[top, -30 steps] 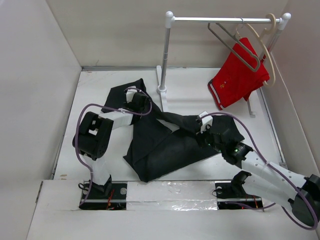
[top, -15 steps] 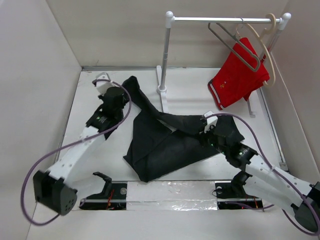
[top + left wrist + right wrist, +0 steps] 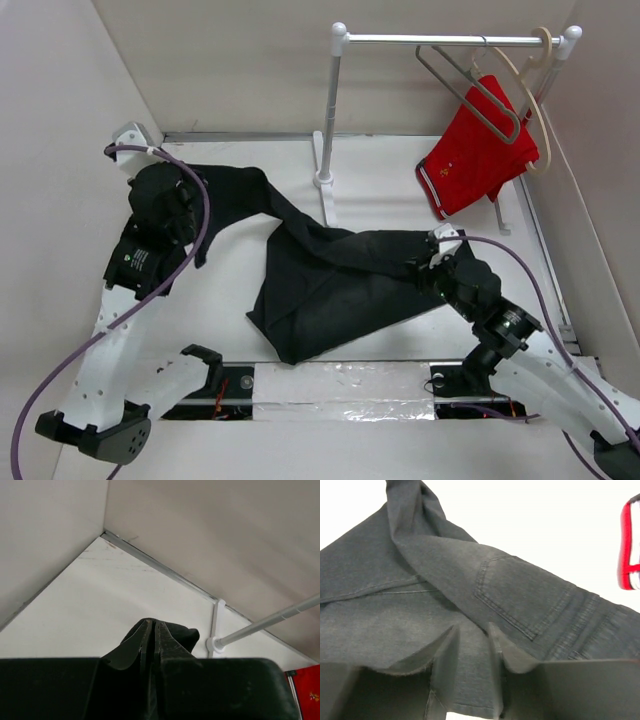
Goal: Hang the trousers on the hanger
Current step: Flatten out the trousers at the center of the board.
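You are holding the long black soft-fabric trousers (image 3: 330,275) with your left arm (image 3: 135,265): its jaws are clamping shut on one leg end at the far left of the white bench (image 3: 230,300). That leg is stretching rightward to the bunched body mid-bench. Your right arm (image 3: 500,325) is poising over the waistband and back pocket, jaws parted, pinching nothing visible. The thin grey metal hanger (image 3: 470,95) is hanging on the white rail (image 3: 450,40) at far right, well apart from the left jaws and nearer your right arm. The red shorts (image 3: 475,160) on the cream rounded hanger (image 3: 540,110) are crowding it, and the rail's white post (image 3: 328,110) is standing between.
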You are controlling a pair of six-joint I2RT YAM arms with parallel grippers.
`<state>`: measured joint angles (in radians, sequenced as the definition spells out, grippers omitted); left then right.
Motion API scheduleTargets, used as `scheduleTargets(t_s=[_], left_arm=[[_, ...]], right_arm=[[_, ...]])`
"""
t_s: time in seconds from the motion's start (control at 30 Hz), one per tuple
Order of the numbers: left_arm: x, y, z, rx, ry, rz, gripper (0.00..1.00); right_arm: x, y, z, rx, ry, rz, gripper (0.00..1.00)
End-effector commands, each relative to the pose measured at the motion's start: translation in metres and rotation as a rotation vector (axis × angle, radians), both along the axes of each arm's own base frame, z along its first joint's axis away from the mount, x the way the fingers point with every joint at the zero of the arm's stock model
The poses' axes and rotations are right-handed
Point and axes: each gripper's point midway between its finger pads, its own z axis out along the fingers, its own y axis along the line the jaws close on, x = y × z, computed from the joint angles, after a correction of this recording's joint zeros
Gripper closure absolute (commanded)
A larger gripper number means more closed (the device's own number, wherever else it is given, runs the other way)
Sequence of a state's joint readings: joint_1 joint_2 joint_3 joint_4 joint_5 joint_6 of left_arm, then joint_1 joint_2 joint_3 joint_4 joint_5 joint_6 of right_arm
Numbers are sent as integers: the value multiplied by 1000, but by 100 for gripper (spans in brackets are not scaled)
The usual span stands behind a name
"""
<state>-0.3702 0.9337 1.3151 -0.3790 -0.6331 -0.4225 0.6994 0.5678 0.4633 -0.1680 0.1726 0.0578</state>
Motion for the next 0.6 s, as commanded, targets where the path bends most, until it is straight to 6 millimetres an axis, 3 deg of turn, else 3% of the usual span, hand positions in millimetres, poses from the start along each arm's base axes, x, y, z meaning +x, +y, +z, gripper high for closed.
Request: scheduleTargets(t_s=[0.0,0.03,0.13,0.2,0.23,0.3,0.33,0.43,0.47,0.5,0.57], left_arm=[[-13,-1,42,-20,-107,-60,100],[-18,-2,55,-38,-155,-80,100],[-28,4,86,-48,-234,-64,100],[-21,3,81,-27,-200,-59,100],[-17,1,76,-19,-189,-67,100],[-13,-6,75,-23,-202,-95,100],[-9,-8,67,-17,-191,-104,100],[-7,-8,63,-1,-193,-102,100],[-8,-7,62,13,-193,-102,100],[-8,-8,62,20,-193,-107,100],[-10,-7,57,26,-193,-110,100]], right_arm=[[1,-16,22,1,-35,-68,83],[2,-22,25,-8,-38,-94,100],[2,-46,14,-25,31,-238,100],[4,-54,4,-6,59,-305,100],[4,-57,-5,7,78,-333,95],[12,-66,-8,74,75,-437,74],[15,-72,-11,81,78,-479,57],[32,-97,-22,82,113,-595,36],[36,-106,-29,68,126,-620,34],[45,-129,-29,85,116,-695,33],[52,-141,-49,89,172,-697,32]])
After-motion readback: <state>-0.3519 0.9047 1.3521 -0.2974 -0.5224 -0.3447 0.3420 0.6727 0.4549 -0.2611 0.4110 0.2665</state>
